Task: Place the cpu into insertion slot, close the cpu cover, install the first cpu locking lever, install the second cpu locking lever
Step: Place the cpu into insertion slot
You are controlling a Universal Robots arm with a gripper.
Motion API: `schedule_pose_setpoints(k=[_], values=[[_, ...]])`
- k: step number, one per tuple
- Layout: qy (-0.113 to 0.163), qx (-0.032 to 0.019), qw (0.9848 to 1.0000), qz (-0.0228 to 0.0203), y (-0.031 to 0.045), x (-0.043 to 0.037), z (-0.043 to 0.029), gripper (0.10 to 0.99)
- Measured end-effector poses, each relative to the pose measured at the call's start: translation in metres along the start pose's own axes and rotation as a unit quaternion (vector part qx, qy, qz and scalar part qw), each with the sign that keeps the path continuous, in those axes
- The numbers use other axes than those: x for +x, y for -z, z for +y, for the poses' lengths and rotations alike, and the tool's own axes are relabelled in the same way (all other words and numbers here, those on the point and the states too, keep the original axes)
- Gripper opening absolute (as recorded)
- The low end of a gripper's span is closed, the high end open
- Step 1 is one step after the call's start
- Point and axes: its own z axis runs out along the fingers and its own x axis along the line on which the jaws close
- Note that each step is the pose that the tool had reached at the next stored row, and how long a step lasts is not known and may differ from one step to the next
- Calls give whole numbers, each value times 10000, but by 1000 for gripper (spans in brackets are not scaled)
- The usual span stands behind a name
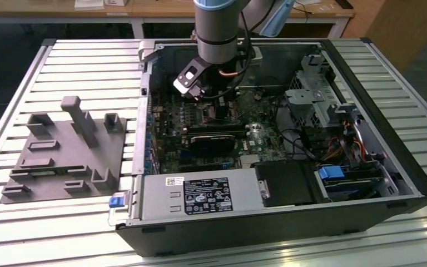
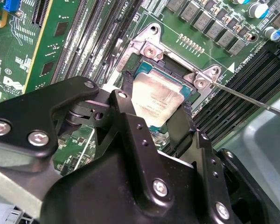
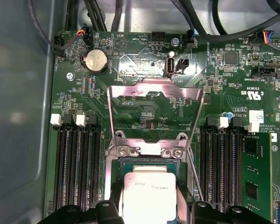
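Arm's down inside the open computer case [image 1: 295, 228], upper middle of the exterior view. In the second wrist view the gripper [image 2: 155, 108] looks pinched onto the cpu [image 2: 156, 93] by two opposite edges, holding it right over the insertion slot [image 3: 144, 162]. Can't tell if it's fully seated. The cpu cover [image 3: 154, 91] is flipped open, standing back from the slot. That chip's light, stiff and slick, and I'd guess the underside is fragile, so edges only, kept dead level.
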Motion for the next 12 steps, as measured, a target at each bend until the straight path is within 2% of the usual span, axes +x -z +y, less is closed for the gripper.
schedule_pose_setpoints(k=[6,8,9,12], values=[[0,-1,10000,1,-1,0,0,537],[0,-1,10000,1,-1,0,0,553],[0,-1,10000,1,-1,0,0,612],[-1,0,10000,1,-1,0,0,612]])
